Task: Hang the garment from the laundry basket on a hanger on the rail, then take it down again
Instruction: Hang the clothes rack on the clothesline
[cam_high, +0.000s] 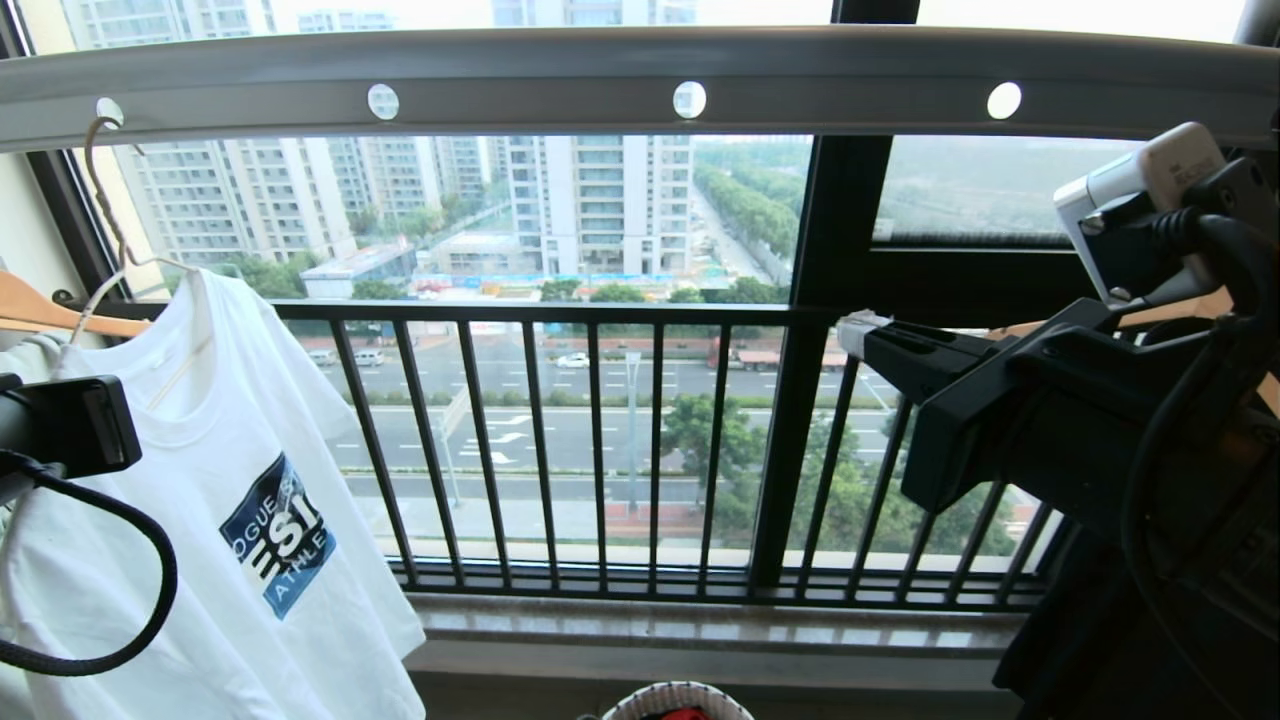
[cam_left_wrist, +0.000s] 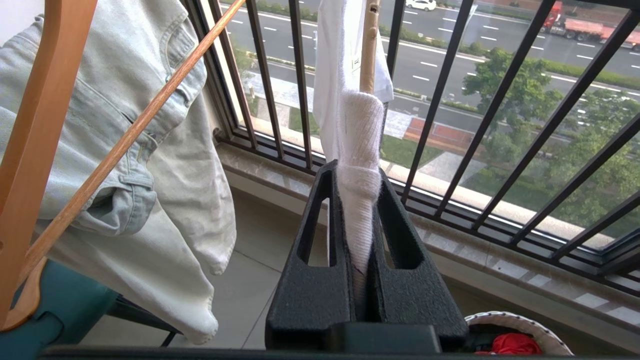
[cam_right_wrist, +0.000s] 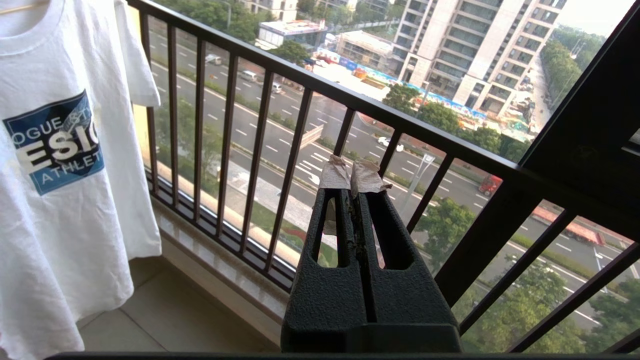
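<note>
Beyond the black window railing of vertical bars (cam_high: 600, 440) you see a street and tower blocks; this balcony is the setting. Head view: the long grey metal rail with round holes (cam_high: 640, 85) crosses the top. At far left the thin cream-white wire hanger (cam_high: 105, 215) hooks into a rail hole and carries the white short-sleeved T-shirt with a dark blue square chest print (cam_high: 200, 520). A light wooden hanger (cam_high: 40, 310) shows just left of it. At the bottom edge you see the rim of the round white woven laundry basket (cam_high: 675, 695). The right gripper (cam_high: 860, 335) sits at right, well apart from the shirt; of the left arm only a black part shows at the left edge.

Left wrist view: your left gripper (cam_left_wrist: 357, 175) is clenched on a bunched fold of white T-shirt fabric, which rises between its fingers (cam_left_wrist: 320, 225). A pale denim garment (cam_left_wrist: 145, 165) hangs to one side on a wooden hanger, and the basket lies below on the floor.

Right wrist view: your right gripper is clenched on nothing, its taped fingertips (cam_right_wrist: 335, 175) pressed together before the railing, with the hanging T-shirt well apart from it.
</note>
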